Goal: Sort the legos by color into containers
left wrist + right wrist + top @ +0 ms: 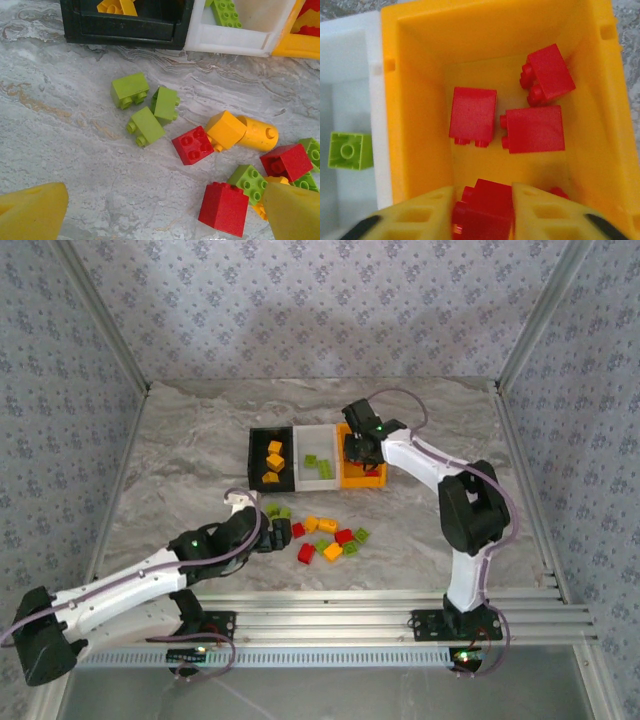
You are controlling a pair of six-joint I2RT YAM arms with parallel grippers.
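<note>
Bins in a row mid-table: black bin (256,452) left, white bin (318,433) middle, orange bin (366,481) right. I see yellow bricks (273,461) in the black one and green bricks (318,466) in the white. My right gripper (482,200) hangs just above the orange bin's near end, fingers (420,215) pinched narrow on a red brick (483,207). Three loose reds (472,115) lie on the bin floor beyond it. My left gripper (160,215) hovers low over the table (60,135), jaws wide apart with nothing between them. Ahead of it is the unsorted scatter (210,145), with three greens clustered nearest the black bin, then reds, yellows and more greens mixed toward the right.
</note>
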